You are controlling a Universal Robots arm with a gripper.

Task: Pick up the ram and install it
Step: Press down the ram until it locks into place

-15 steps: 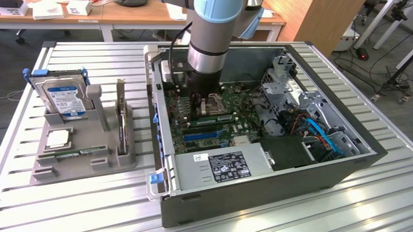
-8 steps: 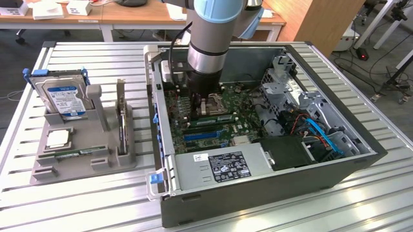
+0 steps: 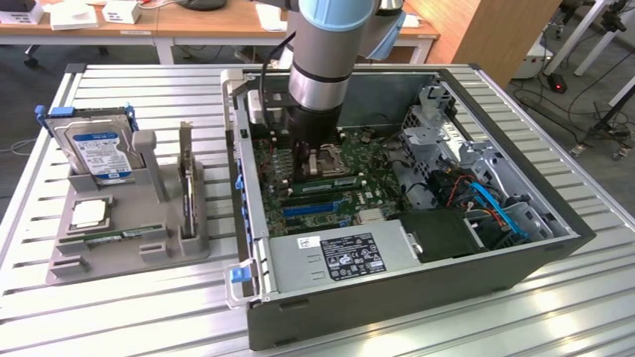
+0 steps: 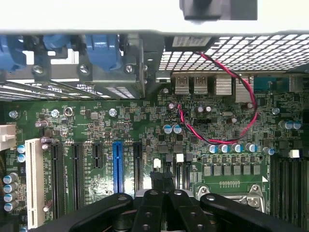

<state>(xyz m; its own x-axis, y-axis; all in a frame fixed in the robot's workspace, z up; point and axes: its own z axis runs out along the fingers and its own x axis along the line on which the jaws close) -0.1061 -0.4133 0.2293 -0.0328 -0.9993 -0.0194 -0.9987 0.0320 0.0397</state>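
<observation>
The arm is down inside the open case, with the gripper closed over the motherboard, nothing visibly held. The ram lies in the grey tray, at about 9 o'clock from the case.

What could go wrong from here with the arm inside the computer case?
1. The shut gripper appears low over the motherboard; a downward drift could knock the capacitors ahead of it.
2. The red-and-black cable loops loosely across the board nearby; a sideways move might snag it.
</observation>
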